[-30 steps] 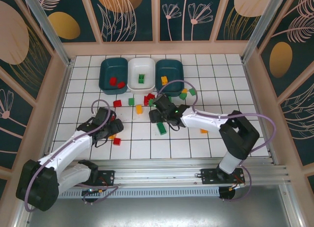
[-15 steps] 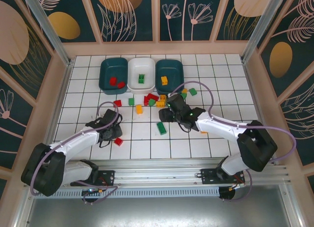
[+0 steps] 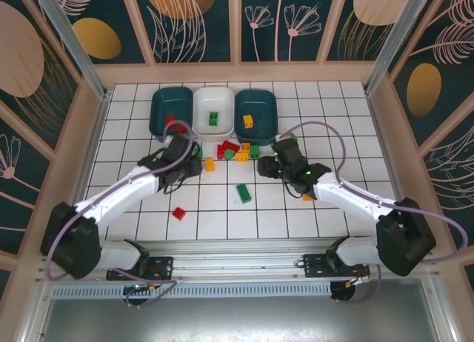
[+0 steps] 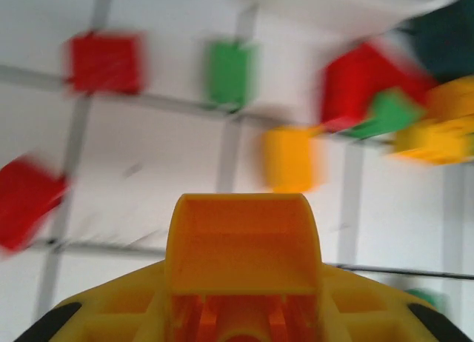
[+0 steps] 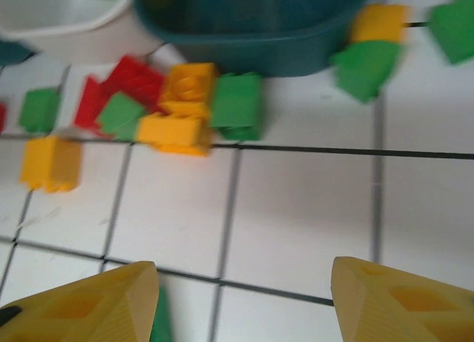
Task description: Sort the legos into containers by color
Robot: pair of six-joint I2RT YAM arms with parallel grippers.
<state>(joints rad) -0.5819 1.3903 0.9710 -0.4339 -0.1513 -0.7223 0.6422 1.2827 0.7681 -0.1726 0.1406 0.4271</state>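
The left end effector (image 3: 189, 163) is seen left of centre in the overhead view, just below the left teal tub (image 3: 157, 105). It is closed on an orange brick (image 4: 241, 238), which appears at the bottom centre of the left wrist view, though that view is blurred. The right end effector (image 5: 241, 283) is partly open with nothing gripped, above bare white tiles of the surface (image 3: 333, 112).

The three tubs are lined up side by side at the top of the overhead view. Red bricks (image 3: 172, 122) lie in the left teal tub, a green brick (image 3: 213, 118) in the white tub (image 3: 213, 96), and a yellow brick (image 3: 248, 121) in the right teal tub (image 3: 266, 109).

A mixed cluster (image 5: 185, 105) of red, green and yellow bricks is piled just below the right teal tub. Near the centre of the overhead view a lone green brick (image 3: 243, 193) lies apart, with a lone red brick (image 3: 178, 213) to its lower left.
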